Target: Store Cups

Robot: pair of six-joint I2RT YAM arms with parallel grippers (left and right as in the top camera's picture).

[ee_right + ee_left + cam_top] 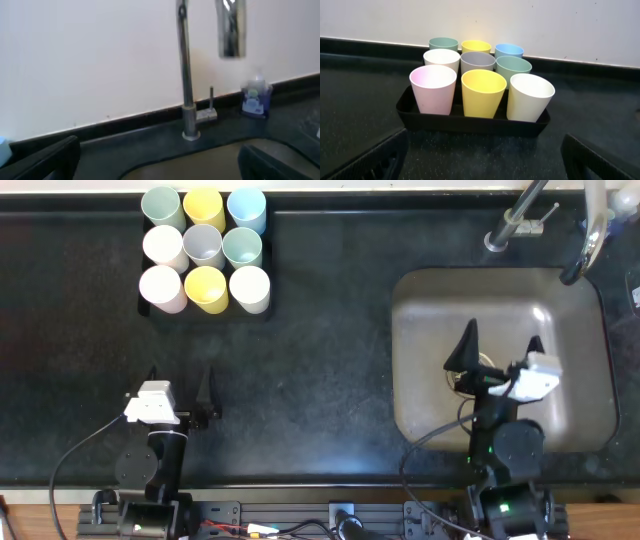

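Black tray point(470, 124) sits straight ahead of the left gripper point(482, 162), apart from it on the dark counter point(330, 360). Nine cups point(481, 92) stand upright inside, three rows of three. Left fingers spread wide, nothing between. Right gripper point(500, 352) hangs over the steel sink point(575, 320), fingers likewise spread and empty; faucet point(186, 75) beyond it, tray well off to its left.

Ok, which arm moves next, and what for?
Probably just park the left gripper where it is, open: every cup in sight, nine in all, stands upright in the black tray, filling its three rows. Storing looks done, so there seems nothing to grasp.
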